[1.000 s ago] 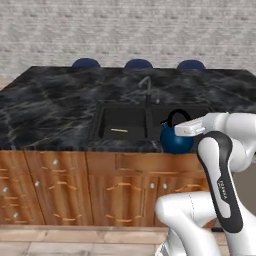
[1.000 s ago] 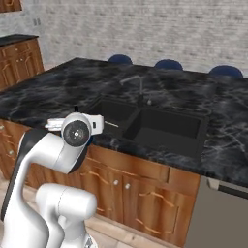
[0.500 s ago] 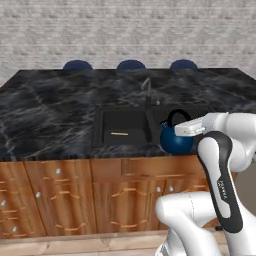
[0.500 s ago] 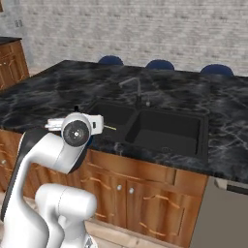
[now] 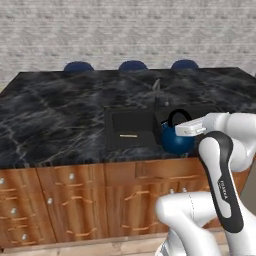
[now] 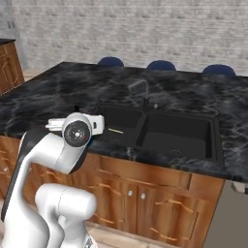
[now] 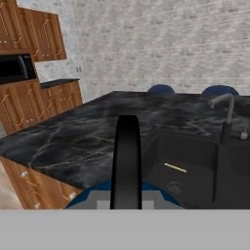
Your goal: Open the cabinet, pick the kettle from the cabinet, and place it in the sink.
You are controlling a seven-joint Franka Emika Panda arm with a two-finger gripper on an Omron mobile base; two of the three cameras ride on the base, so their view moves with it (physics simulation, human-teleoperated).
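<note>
Hand view: the jaws are closed on the black arched loop handle of the small round dark-blue kettle, whose handle rises up the middle of the picture with the blue body just below it. In the left base view the kettle is seen held in the air at the near right corner of the rectangular dark recessed sink, over the front edge of the black grey-veined marble desk, with the white arm's wrist just beside it.

As a judgement, the opening of the cabinet and the picking of the kettle are taken as done, since the kettle is already carried at the island; what is left is for it to be brought over a basin, lowered and released.

Around the sink, a slim dark metal faucet stands at the back, between the two basins, and a small pale stick-like object lies on the floor of the nearer basin. Three dark-blue rounded stool tops show behind the far edge of the desk, well apart from the sink. Reddish-brown wooden base cabinets lie below the desk.

Nothing is seen between the kettle and the basin; only the faucet and the basin rim would need to be cleared on the way down.
</note>
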